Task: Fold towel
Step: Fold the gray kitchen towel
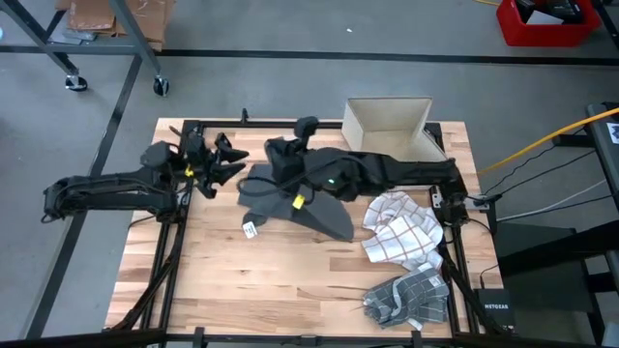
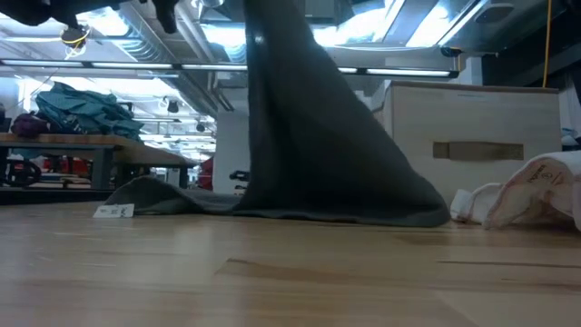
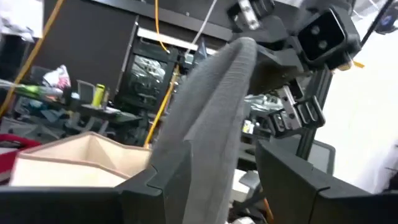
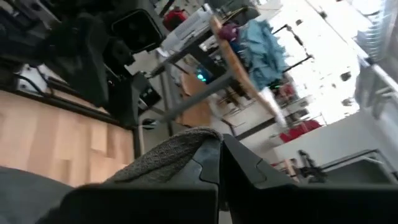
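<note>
Dark grey towel [image 1: 314,193] at the middle of the wooden tabletop [image 1: 232,280], one part lifted, the rest trailing down to the boards; white label [image 1: 250,230] at its near left corner, lying flat. From table height, towel [image 2: 318,136] hung as a tall drape, lower hem spread on the wood. Right gripper [image 1: 282,155] above the tabletop's far middle, jaws pinched tight on the towel's raised edge; grey cloth [image 4: 168,155] bunched against the dark fingers [image 4: 249,168] in the right wrist view. Left gripper [image 1: 230,159] just left of the towel, jaws part open, nothing held; in the left wrist view, towel fold [image 3: 211,124] stood between the parted fingers [image 3: 298,180]. White checked cloth [image 1: 401,227] to the right, darker checked cloth [image 1: 406,295] nearer the front edge. Open cardboard box [image 1: 387,121] at the far right.
</note>
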